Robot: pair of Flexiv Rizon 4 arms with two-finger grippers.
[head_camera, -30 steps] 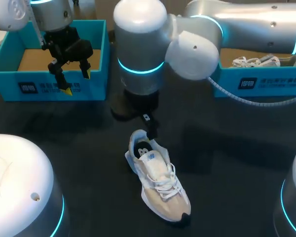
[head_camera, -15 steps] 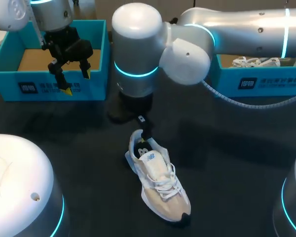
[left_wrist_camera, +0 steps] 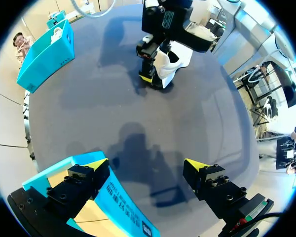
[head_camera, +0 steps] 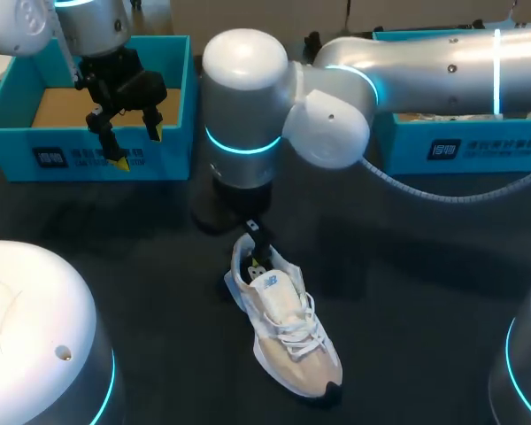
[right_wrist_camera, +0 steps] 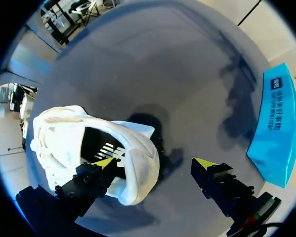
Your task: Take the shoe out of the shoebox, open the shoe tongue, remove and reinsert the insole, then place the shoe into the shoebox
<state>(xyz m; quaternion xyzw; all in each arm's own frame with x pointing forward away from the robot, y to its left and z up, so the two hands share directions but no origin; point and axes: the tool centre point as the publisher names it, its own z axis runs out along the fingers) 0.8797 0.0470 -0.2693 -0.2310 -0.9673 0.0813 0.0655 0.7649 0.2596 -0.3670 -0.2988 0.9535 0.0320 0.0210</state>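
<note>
Shoe [head_camera: 283, 323] upright mid-desk [head_camera: 425, 292], toe toward the front edge.
Right fingers [right_wrist_camera: 91, 177] wide open astride the heel, one tip inside, no grip; left fingers [left_wrist_camera: 209, 177] open, empty, over far-left shoebox [head_camera: 18, 155].

Left gripper [head_camera: 139, 146] hung with fingers spread over the front wall of a blue shoebox [head_camera: 18, 150]. Right gripper [head_camera: 257, 252], largely hidden under its wrist, stood at the heel opening of the white shoe [head_camera: 288, 323] on the dark tabletop [head_camera: 425, 292].
</note>
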